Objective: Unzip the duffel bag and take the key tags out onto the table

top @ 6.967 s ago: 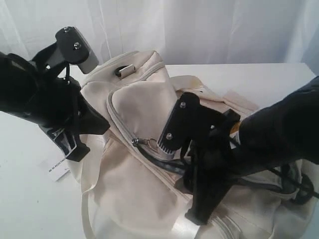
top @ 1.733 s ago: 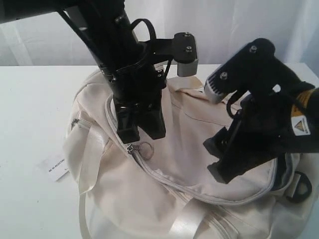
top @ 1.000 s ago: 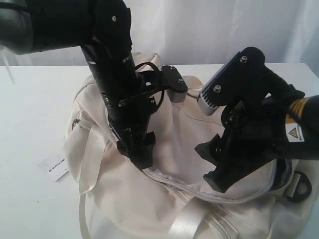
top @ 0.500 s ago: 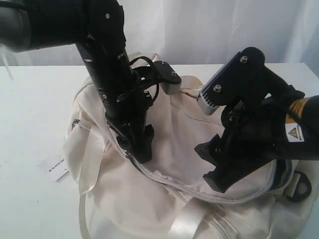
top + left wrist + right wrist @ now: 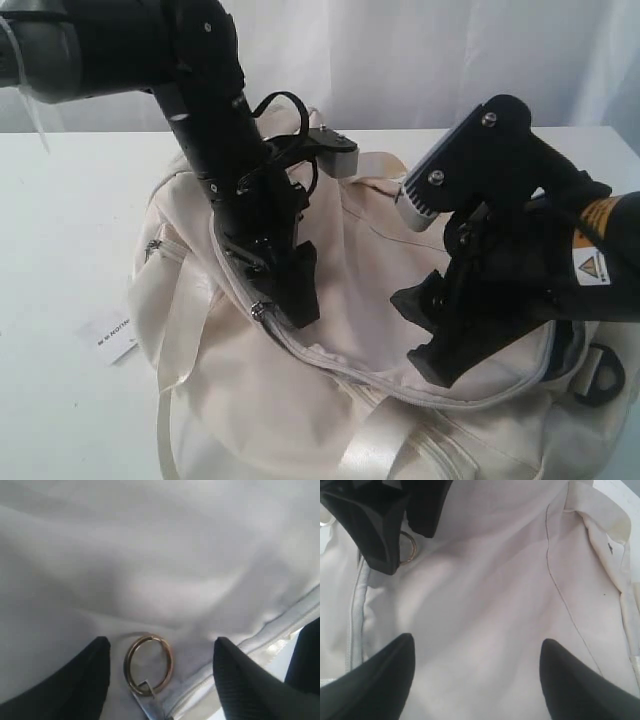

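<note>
Open above the cream-white fabric duffel bag [image 5: 260, 410] on the white surface [image 5: 60, 250]: left end effector [image 5: 161, 645] astride the small gold zipper ring [image 5: 148, 665], right end effector [image 5: 477, 642] over bare fabric.

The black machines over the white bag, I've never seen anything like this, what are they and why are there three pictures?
They are two robot arms, each ending in a two-fingered gripper. The wide picture comes from a camera standing apart. The two close-ups come from cameras on the arms' wrists. A cream duffel bag lies on a white table, with a paper label beside it. The left gripper is open, its fingers either side of the zip's metal ring, not pinching it. The right gripper is open over the bag's fabric, holding nothing. No key tags show.
</note>
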`<state>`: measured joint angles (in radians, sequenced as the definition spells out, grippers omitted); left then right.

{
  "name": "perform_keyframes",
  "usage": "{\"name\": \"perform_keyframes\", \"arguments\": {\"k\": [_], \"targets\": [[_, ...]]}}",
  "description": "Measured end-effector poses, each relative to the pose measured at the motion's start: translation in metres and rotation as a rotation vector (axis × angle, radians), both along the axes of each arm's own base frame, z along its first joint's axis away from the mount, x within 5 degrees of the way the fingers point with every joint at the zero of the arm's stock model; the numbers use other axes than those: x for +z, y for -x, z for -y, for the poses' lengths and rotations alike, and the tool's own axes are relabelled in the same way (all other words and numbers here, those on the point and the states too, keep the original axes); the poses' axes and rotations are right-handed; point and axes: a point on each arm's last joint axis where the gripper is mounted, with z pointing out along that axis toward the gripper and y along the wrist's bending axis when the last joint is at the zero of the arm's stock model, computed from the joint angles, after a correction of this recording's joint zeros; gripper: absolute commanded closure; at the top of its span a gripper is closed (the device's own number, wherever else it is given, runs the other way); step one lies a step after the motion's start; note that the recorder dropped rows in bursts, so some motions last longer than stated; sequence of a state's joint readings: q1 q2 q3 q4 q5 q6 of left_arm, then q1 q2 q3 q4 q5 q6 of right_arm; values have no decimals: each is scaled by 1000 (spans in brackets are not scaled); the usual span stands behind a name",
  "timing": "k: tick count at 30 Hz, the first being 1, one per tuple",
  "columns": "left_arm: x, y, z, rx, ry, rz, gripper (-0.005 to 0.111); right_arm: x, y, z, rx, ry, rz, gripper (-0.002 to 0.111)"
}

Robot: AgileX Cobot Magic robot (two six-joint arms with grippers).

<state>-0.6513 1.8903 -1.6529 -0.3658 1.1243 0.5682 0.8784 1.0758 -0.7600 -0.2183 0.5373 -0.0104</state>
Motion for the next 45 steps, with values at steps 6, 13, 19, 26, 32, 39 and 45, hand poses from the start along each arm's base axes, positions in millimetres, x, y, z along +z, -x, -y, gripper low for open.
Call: {"name": "perform_keyframes", "arguments": {"k": [6,13,19,26,32,39,45], "targets": [[2,0,1,-22,15,10,44,0,0,0,0,-1,-2,43],[2,0,1,-75,25,29,44,0,0,0,-1,0,-3,43],[-17,-7,3,-81,-24,8,44,0,0,0,-3,0,-4,43],[-18,-5,7,-77,14,-22,54,0,0,0,-3,0,-4,43],[-17,-5,7,-77,15,-21,55,0,0,0,-8,-4,-9,43],[0,0,3,-79,36,20,55,0,0,0,-8,-4,-9,43],[5,1,2,-62,39,22,55,-1,0,0,-9,-1,-11,43]]}}
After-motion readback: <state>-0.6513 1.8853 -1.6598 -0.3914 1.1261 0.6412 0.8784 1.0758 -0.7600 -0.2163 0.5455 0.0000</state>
